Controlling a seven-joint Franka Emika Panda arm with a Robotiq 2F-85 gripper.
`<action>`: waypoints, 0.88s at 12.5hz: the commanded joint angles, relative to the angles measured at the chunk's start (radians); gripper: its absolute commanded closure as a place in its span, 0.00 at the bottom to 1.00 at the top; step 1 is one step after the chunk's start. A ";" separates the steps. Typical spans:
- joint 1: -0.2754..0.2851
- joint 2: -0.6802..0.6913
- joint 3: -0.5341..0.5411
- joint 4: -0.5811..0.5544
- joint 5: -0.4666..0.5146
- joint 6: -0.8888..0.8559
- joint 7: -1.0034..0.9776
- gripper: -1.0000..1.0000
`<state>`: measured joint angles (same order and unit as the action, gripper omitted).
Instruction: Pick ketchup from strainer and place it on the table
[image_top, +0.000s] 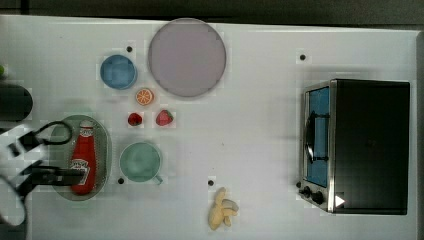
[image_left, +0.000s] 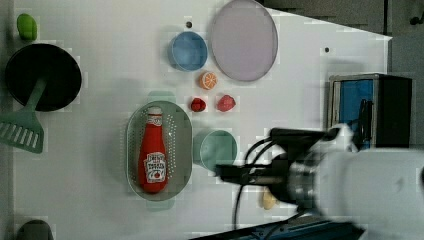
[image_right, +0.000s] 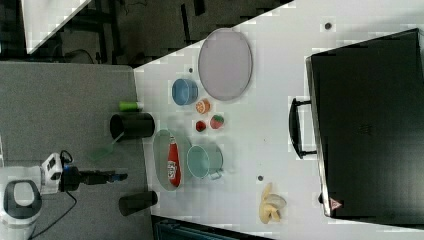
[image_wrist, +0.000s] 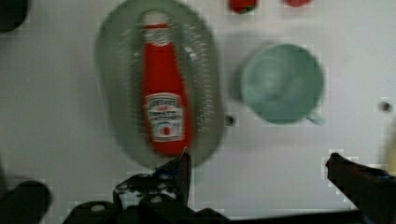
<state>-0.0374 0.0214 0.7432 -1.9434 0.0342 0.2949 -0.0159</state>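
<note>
The red plastic squeeze ketchup bottle with a white cap and white-and-red label (image_top: 84, 160) lies flat, lengthwise, inside the pale green oval perforated plastic strainer (image_top: 103, 150). The strainer rests on the flat white tabletop (image_top: 260, 140). In the top view, the round teal-green cup (image_top: 140, 162) stands just beside the strainer on the top view's right, apart from it. Two small red strawberries (image_top: 164, 118) lie near, beyond the cup.

The black robot gripper (image_wrist: 259, 165) is above the table with its fingers (image_wrist: 183, 169) spread wide apart, empty; in the wrist view one fingertip sits by the bottle's base end.
</note>
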 joint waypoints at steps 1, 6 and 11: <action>-0.005 0.051 0.035 -0.085 -0.008 0.158 0.046 0.00; 0.013 0.148 0.048 -0.282 -0.126 0.526 0.068 0.00; 0.018 0.330 0.044 -0.331 -0.188 0.720 0.122 0.00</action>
<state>-0.0300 0.3560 0.7842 -2.2969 -0.1443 0.9912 0.0531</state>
